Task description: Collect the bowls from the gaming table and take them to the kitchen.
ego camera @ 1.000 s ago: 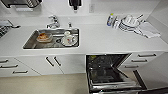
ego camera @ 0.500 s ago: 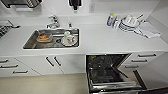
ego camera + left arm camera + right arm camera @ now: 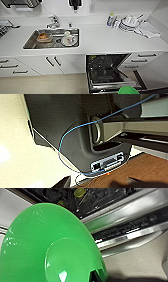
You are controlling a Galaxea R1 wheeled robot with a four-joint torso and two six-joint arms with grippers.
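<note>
- Item, green bowl (image 3: 50, 248): I have it carried on my right arm. It sits large and close in the right wrist view, and its rim shows at the bottom edge of the head view (image 3: 128, 90).
- Item, right gripper: my fingers are hard to make out. A dark part shows at the bowl's rim, so I judge I hold it there, but I cannot tell how far the gripper is shut.
- Item, left gripper: I cannot tell its state. The left wrist view gives me the robot's own dark body and a blue cable (image 3: 82, 131).
- Item, dishwasher (image 3: 110, 72): door down, rack pushed in, directly ahead of and below the bowl. A yellow thing (image 3: 79, 192) lies in the rack; I cannot say whether it is the other bowl.
- Item, sink (image 3: 53, 38): ahead and to my left, already holding crockery.
- Item, countertop (image 3: 105, 37): bare white stretch above the dishwasher.
- Relation that counts: the bowl hangs over the open door's front edge, rack just beyond it, and the right arm is the nearer one.
</note>
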